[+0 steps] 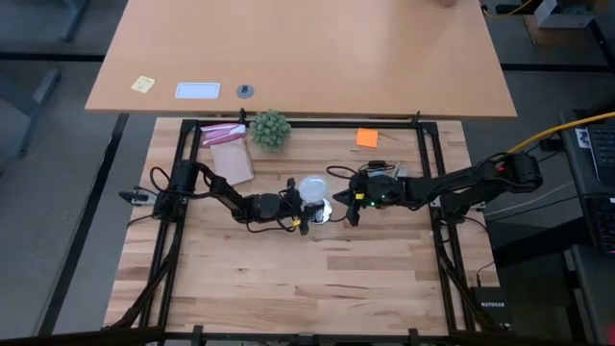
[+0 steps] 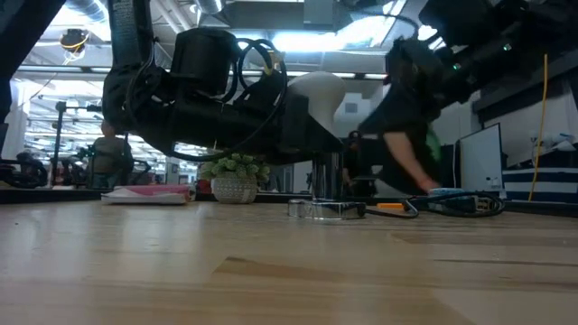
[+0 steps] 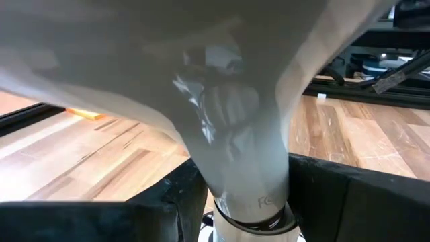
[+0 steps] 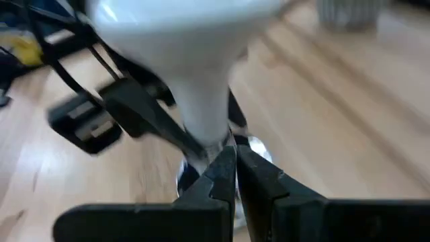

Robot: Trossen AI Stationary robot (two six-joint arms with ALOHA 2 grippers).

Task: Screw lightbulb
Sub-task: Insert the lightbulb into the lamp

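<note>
The white frosted lightbulb [image 1: 312,186] stands upright near the table's middle, dome up, its narrow end over the round silvery socket disc [image 1: 326,214]. My left gripper [image 1: 305,209] reaches in level from the left and is shut on the bulb. My right gripper [image 1: 348,207] comes from the right, slanting down, fingers shut; its tips [image 4: 235,156] stand just to the right of the bulb, about level with its dome. In the low view the bulb's dome [image 2: 318,90] shows behind the left arm, above the socket [image 2: 312,208]. My left gripper pinches the bulb's tapering neck [image 3: 245,178], just above the screw base, between its two fingers [image 3: 181,198]. The fingers come in level from the table's left, one on each side of the neck. The bulb stands upright, dome above the fingers. My right gripper's shut tips are a little to the right of the bulb, higher than its lower end; they do not touch it.
A small green plant [image 1: 270,129] stands at the table's far edge, with a pink and brown flat packet [image 1: 231,154] left of it and an orange note [image 1: 366,137] to its right. A black cord [image 1: 370,165] runs from the socket. The near half of the table is bare wood.
</note>
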